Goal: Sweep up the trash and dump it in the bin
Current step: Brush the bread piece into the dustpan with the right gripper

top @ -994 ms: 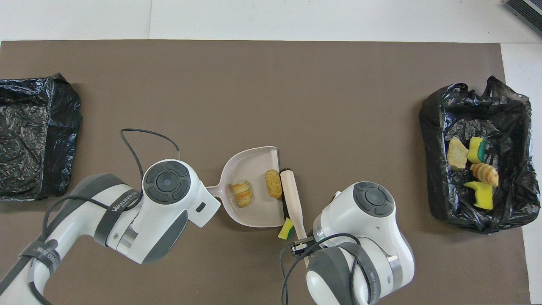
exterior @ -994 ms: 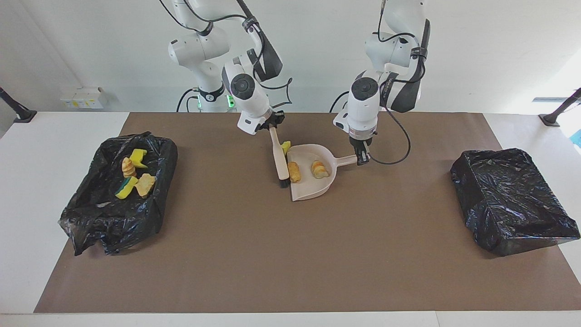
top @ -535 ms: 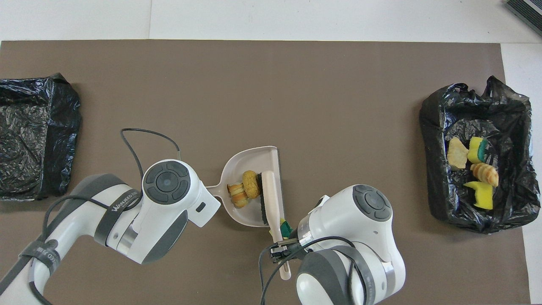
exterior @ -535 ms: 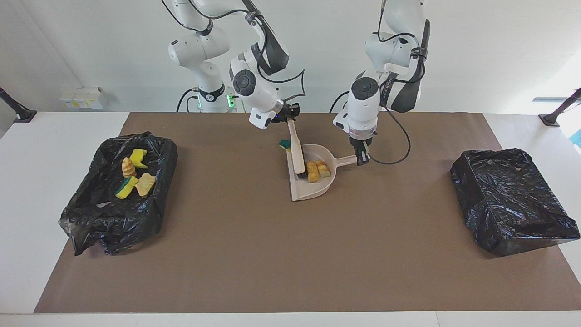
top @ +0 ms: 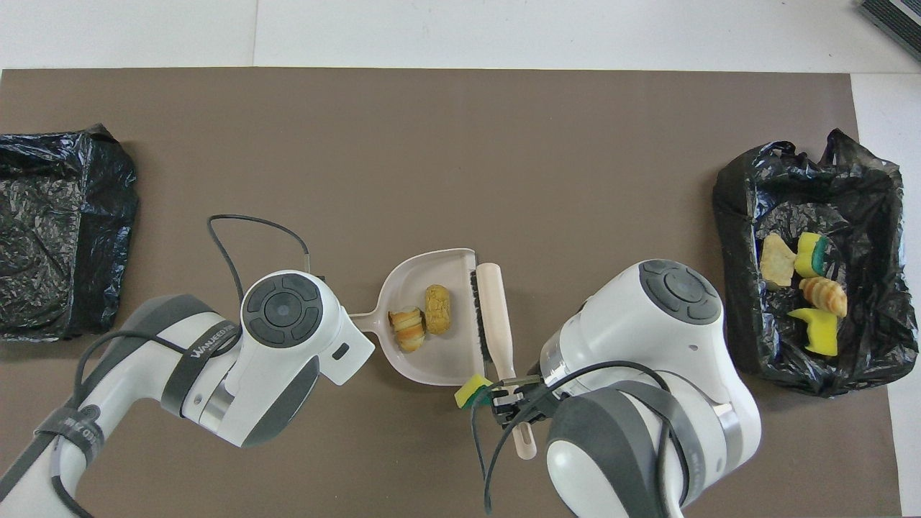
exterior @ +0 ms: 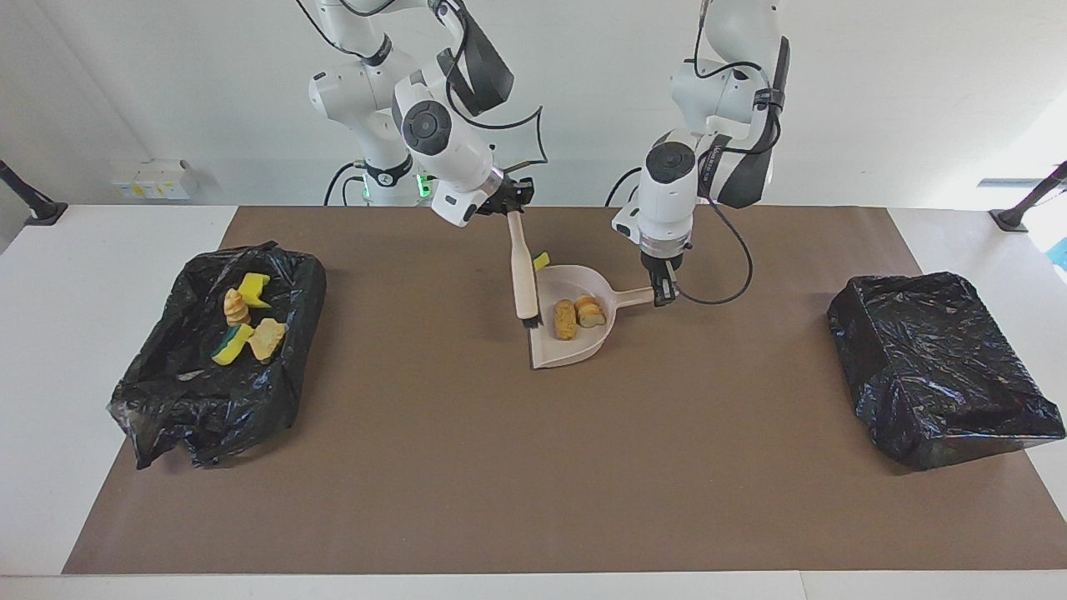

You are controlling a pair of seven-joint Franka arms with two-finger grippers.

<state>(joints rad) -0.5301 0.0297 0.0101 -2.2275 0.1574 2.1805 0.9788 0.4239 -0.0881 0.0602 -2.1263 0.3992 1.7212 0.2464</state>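
One camera sits high across the table [exterior: 533,517], facing the robots, far enough off to take in the whole brown mat [exterior: 467,467] edge to edge. The other hangs above the robots' own end, looking steeply down and forward (closer in). Both share the mat, its middle and the short edge by the open bag.

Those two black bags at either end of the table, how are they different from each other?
The bag at the right arm's end lies open with yellow sponge chunks and striped bread pieces in it. The bag at the left arm's end shows no trash and looks closed over. The first is crumpled and spread; the second is tauter and boxier. Both are shiny black plastic, lying across the edge of the brown mat.
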